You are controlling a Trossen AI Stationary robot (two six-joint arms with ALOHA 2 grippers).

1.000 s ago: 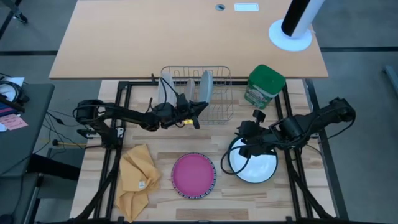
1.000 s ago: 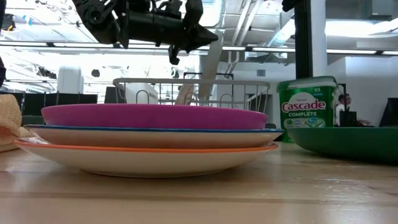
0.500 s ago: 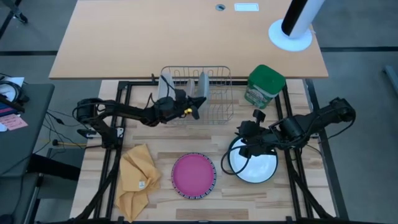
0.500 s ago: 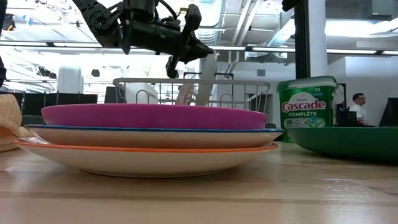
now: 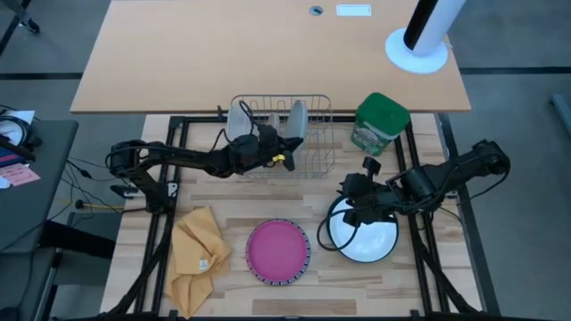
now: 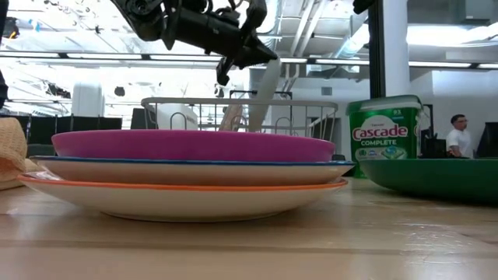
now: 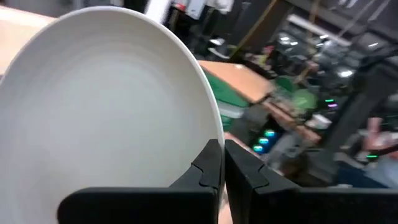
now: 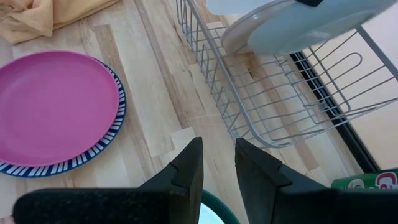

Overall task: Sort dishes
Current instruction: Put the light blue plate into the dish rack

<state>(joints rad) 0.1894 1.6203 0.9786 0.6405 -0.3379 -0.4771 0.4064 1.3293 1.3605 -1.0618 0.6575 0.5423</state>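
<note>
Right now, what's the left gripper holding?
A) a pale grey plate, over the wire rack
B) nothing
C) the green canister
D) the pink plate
A: the left gripper is clamped on the rim of a pale grey plate standing on edge over the wire rack; the left wrist view shows its fingers pinching that plate's edge.

The only words that can be read stand on the green tub [image 6: 388, 136] at the back right of the table: its label says "Cascade" in large white letters, with "COMPLETE" in smaller letters beneath. From above, the tub's [image 5: 379, 124] label is too small to read. Nothing else carries legible writing.
</note>
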